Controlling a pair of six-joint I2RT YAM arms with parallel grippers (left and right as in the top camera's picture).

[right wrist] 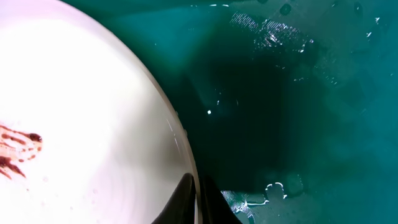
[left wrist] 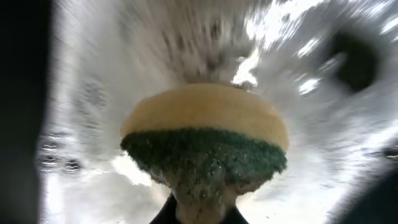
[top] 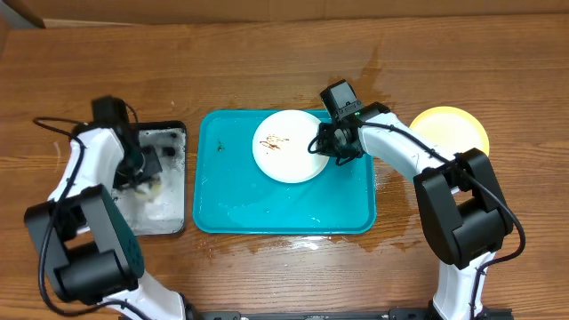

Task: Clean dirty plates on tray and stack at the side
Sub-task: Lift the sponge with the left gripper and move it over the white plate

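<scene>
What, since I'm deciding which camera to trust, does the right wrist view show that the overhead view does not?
Only the right wrist view: a close look at the right gripper pinching the rim of the white plate, and water beads on the turquoise tray. Only the overhead view: the left gripper over the black tray, and the pale yellow plate on the table, right of the turquoise tray. Both: the white plate, its brown smear and the turquoise tray.

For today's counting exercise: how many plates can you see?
2: a white plate on the turquoise tray, a yellow plate on the table beside it. More may be hidden.
</scene>
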